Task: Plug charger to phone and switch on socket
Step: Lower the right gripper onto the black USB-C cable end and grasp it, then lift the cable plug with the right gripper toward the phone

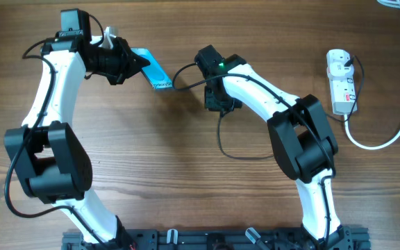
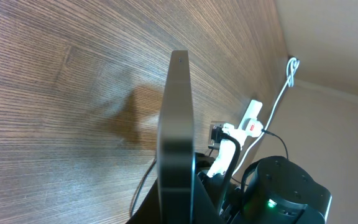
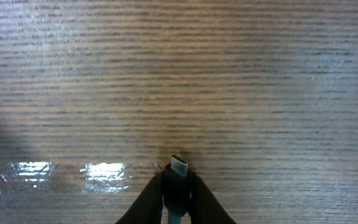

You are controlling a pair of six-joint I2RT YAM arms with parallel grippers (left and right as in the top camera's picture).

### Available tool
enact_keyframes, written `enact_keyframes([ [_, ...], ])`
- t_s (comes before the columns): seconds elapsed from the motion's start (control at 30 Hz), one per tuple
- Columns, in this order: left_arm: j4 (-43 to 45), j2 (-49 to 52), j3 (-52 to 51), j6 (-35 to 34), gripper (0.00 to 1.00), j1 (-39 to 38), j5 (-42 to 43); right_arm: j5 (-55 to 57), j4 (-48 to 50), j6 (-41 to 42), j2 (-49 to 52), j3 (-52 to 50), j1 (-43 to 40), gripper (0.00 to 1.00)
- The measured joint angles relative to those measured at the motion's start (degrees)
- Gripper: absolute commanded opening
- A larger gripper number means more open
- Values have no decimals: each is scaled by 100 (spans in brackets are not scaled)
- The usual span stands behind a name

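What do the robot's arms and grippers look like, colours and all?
The left arm and right arm match: white rounded links between chunky black joints, on a black base rail. Thin black cables loop alongside them. The left gripper and right gripper are black, each with two tapered fingers. A small green light glows on the right wrist.

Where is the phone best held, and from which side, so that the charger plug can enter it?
Grip the phone by the end away from the right tool, coming from the left, as the left tool does. It is thin and flat, so the tool closes on its two broad faces; the free end with small text then faces the charger plug.
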Motion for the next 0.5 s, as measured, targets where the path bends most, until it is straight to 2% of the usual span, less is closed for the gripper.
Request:
enact_keyframes([
  [0.23,-2,0,0,0,4,0,0,-264,-173,0,0,0,0,17],
  [0.27,-2,0,0,0,4,0,-2,-264,-168,0,0,0,0,15],
  [0.33,-2,0,0,0,4,0,0,-282,-146,4,0,0,0,4],
  [0.5,-13,0,0,0,4,0,-2,-450,-83,26,0,0,-50,4],
])
